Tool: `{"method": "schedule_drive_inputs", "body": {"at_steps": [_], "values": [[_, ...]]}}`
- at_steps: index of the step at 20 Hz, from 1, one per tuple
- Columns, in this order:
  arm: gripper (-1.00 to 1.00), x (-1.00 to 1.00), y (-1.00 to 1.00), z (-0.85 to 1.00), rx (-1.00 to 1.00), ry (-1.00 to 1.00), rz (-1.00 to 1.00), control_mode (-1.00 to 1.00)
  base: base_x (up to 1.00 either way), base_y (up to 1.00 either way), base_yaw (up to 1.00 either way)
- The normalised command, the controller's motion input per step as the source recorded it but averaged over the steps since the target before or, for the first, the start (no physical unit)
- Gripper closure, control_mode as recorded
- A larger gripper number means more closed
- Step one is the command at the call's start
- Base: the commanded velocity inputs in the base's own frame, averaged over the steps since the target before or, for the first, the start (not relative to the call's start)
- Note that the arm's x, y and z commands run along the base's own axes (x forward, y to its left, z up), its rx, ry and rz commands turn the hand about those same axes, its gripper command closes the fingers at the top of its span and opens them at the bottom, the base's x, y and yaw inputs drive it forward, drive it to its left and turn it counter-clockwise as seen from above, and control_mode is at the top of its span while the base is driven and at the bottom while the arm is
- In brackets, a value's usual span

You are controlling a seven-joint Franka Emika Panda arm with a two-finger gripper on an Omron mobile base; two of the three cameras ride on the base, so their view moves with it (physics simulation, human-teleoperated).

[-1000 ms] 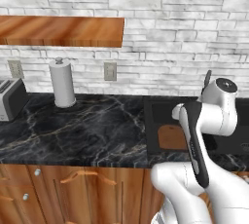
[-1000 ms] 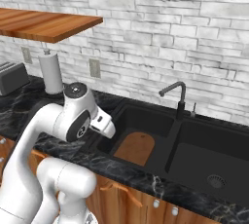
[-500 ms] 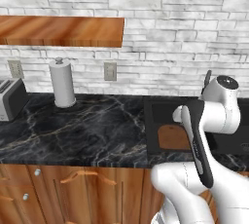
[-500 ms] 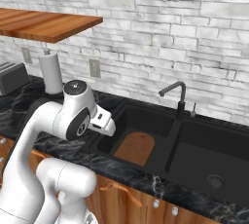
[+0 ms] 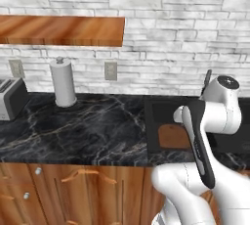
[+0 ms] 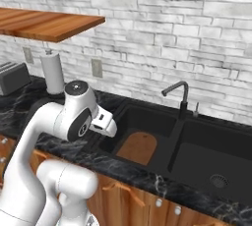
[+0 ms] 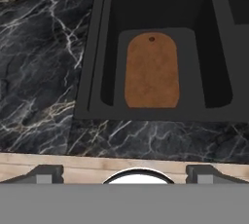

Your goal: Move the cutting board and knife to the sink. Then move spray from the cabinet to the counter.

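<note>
The cutting board lies flat on the floor of the sink's left basin, its hole end pointing away from me. It also shows as a brown patch, the cutting board, in both base views. My gripper hovers over the counter's front edge, looking down at the board with its fingertips wide apart, open and holding nothing. The cabinet hangs on the brick wall above the counter. The knife and the spray are out of view.
A paper towel roll and a toaster stand at the back left of the counter. A black faucet rises behind the divider of the double sink; the right basin has a drain. Wooden cupboards run below.
</note>
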Motion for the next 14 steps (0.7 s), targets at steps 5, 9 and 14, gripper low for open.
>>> {"method": "schedule_drive_inputs", "body": {"at_steps": [5,9,14], "values": [[-1.00,0.00,0.00,0.00,0.00,0.00,0.00,1.00,-0.66,0.00,0.01],[-1.00,0.00,0.00,0.00,0.00,0.00,0.00,1.00,-0.72,0.00,0.14],[-1.00,0.00,0.00,0.00,0.00,0.00,0.00,1.00,-0.44,0.00,0.74]]}}
